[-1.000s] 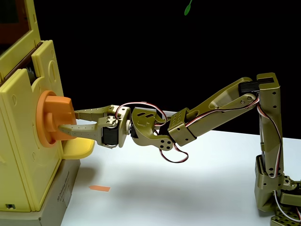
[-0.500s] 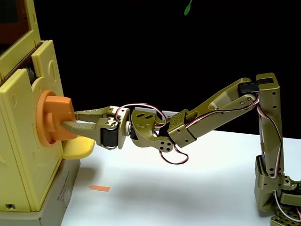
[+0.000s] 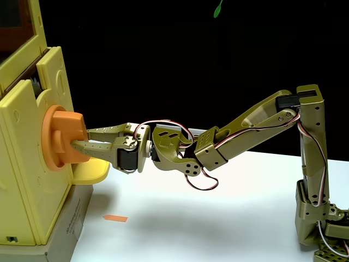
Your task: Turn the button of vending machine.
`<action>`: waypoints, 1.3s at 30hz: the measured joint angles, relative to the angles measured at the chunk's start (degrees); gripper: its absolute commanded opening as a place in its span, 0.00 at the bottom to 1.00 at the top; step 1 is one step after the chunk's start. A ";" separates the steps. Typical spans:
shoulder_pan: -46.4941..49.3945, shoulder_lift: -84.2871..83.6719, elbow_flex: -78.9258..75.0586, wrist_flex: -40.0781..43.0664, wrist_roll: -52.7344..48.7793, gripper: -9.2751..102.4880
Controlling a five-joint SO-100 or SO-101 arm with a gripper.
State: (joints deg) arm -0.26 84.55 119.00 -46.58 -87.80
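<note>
The knob (image 3: 61,139) sits on the machine (image 3: 24,164) face at the bench's left edge. The gripper (image 3: 80,138) clamps its bar between 2 narrow jaws. Rotate the wrist squarely, keeping pressure so the bar doesn't slip.

The fixed view shows one yellow vending machine (image 3: 27,180) with one orange button (image 3: 61,138), one yellow rounded tray (image 3: 90,173) and one dark window (image 3: 16,22). One grey cardboard box (image 3: 68,229) sits beneath it. There is one olive robot arm (image 3: 251,123) carrying one gripper (image 3: 82,139) with two fingers (image 3: 101,131). One small orange tag (image 3: 115,218) lies on one white table (image 3: 218,218). One green leaf-like shape (image 3: 218,9) hangs at the top.
</note>
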 measured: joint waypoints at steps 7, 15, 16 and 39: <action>-0.26 -0.09 0.00 -0.26 8.88 0.07; -0.53 -0.09 0.09 -0.26 25.84 0.07; -0.53 -0.09 0.09 -0.26 28.56 0.07; -0.97 2.11 0.09 4.75 102.74 0.07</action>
State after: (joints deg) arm -1.23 86.66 119.09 -41.84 14.94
